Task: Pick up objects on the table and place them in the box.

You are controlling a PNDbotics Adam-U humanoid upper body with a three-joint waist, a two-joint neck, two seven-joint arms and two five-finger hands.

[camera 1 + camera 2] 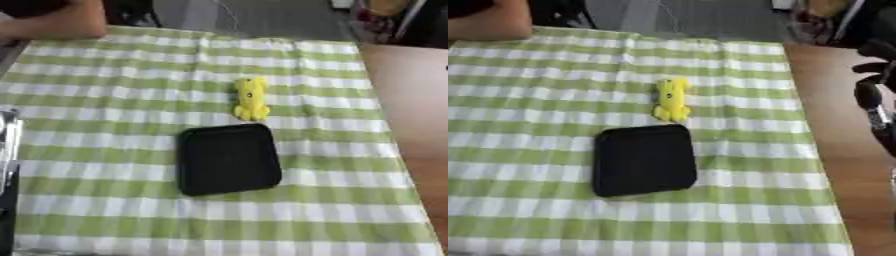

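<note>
Lying on the green checked cloth (105, 130), a yellow toy (251, 98) is just behind the black box (228, 159), near it. The right hand (874, 80) shows at the right edge over the bare table (833, 125); whether it is wide or closed, I cannot tell.

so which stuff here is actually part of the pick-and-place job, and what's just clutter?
Job:
- yellow toy, on the cloth just beyond the box
- black box
- right robot hand, over the bare table at the right

Just there:
- green checked tablecloth
- wooden table edge
</note>
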